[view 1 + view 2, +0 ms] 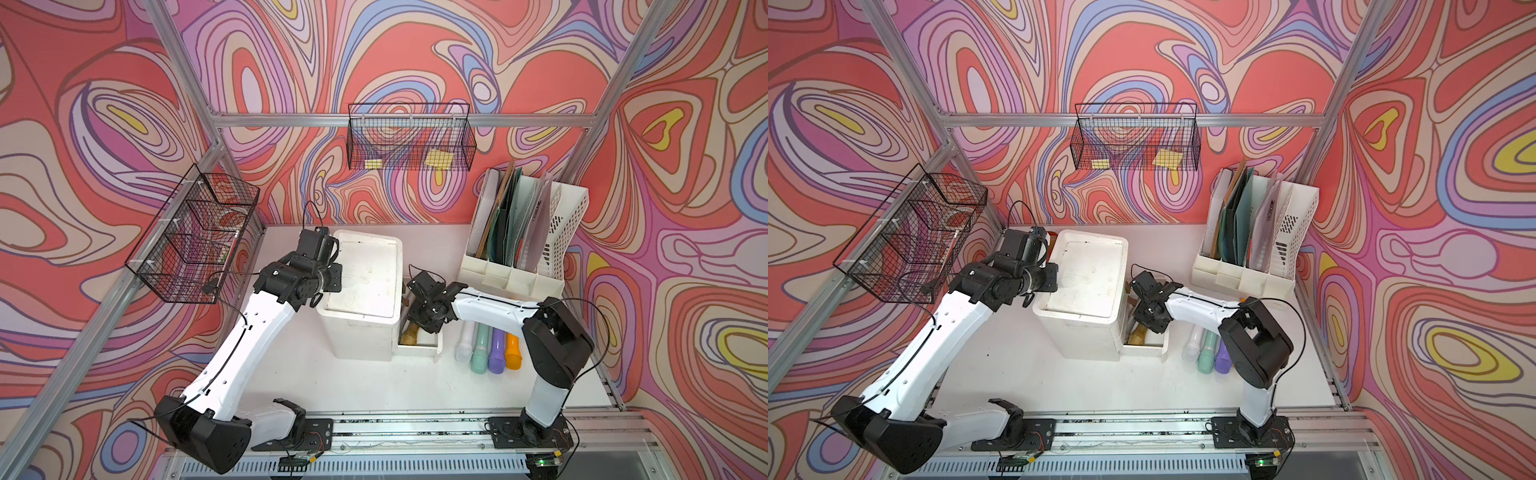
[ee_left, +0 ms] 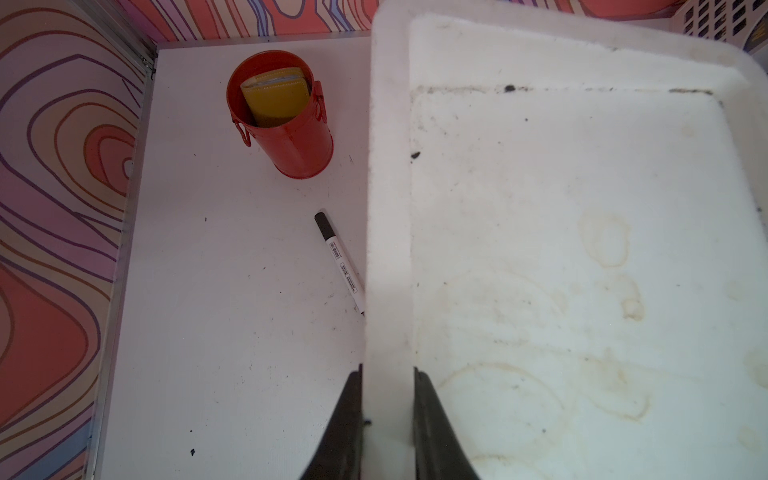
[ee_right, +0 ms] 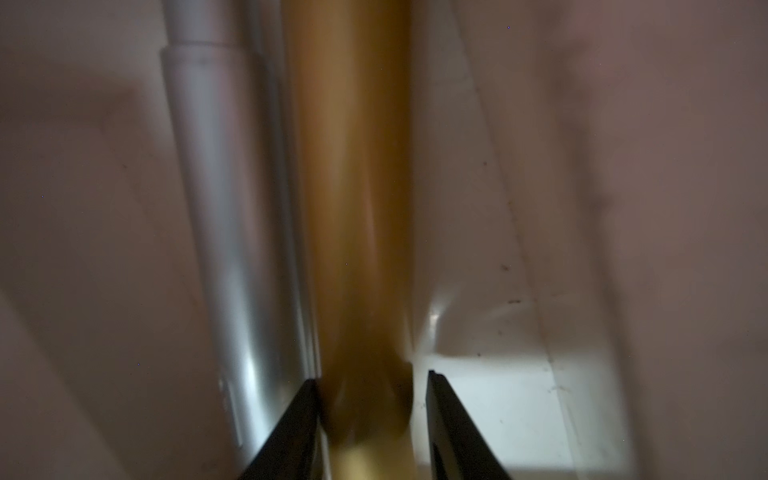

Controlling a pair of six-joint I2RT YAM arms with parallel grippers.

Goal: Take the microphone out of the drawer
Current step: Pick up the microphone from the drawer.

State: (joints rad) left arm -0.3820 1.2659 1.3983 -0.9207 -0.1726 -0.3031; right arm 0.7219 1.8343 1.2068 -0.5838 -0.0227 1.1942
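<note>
A white drawer unit [image 1: 365, 282] stands mid-table with its bottom drawer [image 1: 437, 343] pulled out. A gold microphone [image 1: 411, 332] [image 3: 353, 208] lies in the drawer next to a silver one [image 3: 220, 208]. My right gripper [image 1: 420, 320] [image 3: 372, 376] reaches down into the drawer and straddles the gold microphone's body. One finger touches it; a thin gap shows at the other. My left gripper [image 2: 387, 370] [image 1: 332, 278] is shut on the raised rim [image 2: 388, 249] of the unit's top at its left edge.
Several coloured microphones [image 1: 490, 351] lie in a row on the table right of the drawer, under my right arm. A file organiser [image 1: 519, 232] stands at the back right. A red cup [image 2: 282, 116] and a marker [image 2: 338, 257] sit left of the unit. Wire baskets [image 1: 195, 237] [image 1: 411, 137] hang on the walls.
</note>
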